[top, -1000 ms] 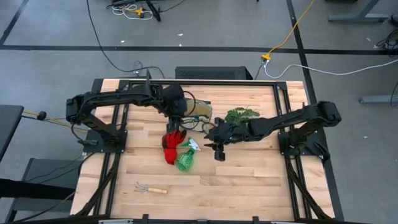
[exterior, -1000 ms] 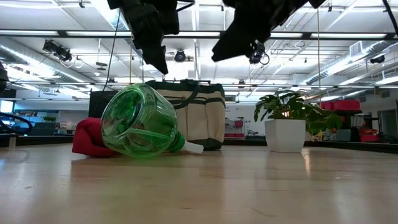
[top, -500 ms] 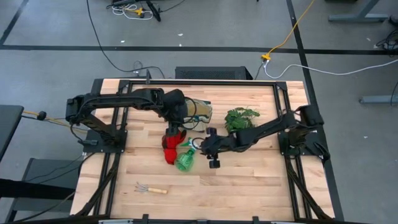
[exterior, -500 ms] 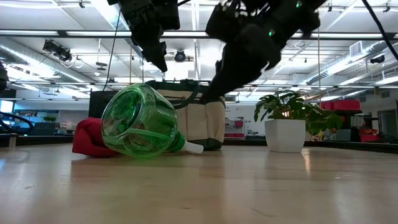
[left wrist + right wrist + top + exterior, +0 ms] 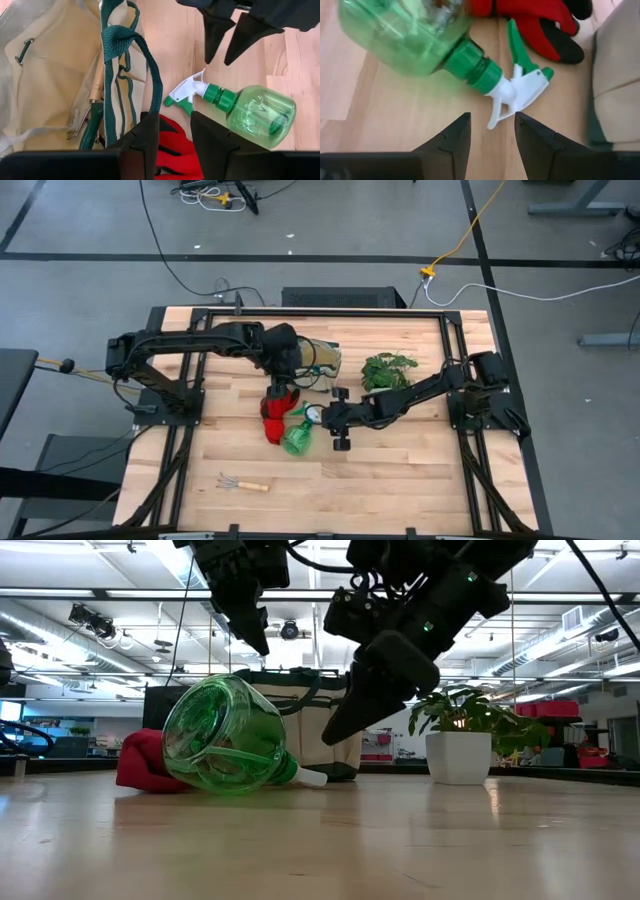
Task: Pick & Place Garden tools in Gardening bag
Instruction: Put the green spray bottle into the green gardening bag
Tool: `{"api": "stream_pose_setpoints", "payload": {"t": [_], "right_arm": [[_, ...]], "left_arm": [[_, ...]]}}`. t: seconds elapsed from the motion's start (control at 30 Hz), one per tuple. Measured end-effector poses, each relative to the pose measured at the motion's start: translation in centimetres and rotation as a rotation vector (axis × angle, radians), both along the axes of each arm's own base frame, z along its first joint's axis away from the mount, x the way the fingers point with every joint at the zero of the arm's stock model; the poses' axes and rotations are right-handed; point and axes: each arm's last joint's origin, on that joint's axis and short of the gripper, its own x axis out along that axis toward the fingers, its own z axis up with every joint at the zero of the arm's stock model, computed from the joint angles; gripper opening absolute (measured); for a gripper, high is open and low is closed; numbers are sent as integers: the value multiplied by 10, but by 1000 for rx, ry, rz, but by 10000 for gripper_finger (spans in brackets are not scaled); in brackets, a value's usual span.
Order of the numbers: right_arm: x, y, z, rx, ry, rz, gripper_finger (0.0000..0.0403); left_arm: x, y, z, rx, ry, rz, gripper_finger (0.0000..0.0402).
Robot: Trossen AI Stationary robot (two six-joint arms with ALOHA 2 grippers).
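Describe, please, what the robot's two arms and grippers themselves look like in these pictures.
Both arms are black, built of slim jointed links. The left gripper and right gripper each end in two flat, dark fingers that taper toward their tips. In the low view, thin black cables loop around the right arm's wrist, where small green lights glow. No lettering or markings are legible.

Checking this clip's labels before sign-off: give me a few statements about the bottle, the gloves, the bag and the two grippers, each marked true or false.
1. The green spray bottle lies on its side on the table. True.
2. The right gripper is shut on the bottle's nozzle. False: its fingers are open, just short of the nozzle.
3. The red gloves are inside the gardening bag. False: they lie on the table beside the bottle.
4. A wooden-handled rake lies apart from the other tools, on the left arm's side. True.
5. The left gripper holds nothing. True.
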Motion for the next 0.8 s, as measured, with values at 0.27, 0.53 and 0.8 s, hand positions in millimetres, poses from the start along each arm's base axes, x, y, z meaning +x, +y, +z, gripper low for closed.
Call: {"api": "stream_pose_setpoints", "payload": {"t": [0.27,0.53,0.8], "right_arm": [[0,1,-7,15,23,-49,155],[2,1,-14,25,27,-72,155],[-2,-2,-20,-51,73,-140,155]], "left_arm": [[0,0,0,0,-1,0,119],[0,0,0,-3,-2,6,119],[3,-1,1,-139,-22,131,119]]}}
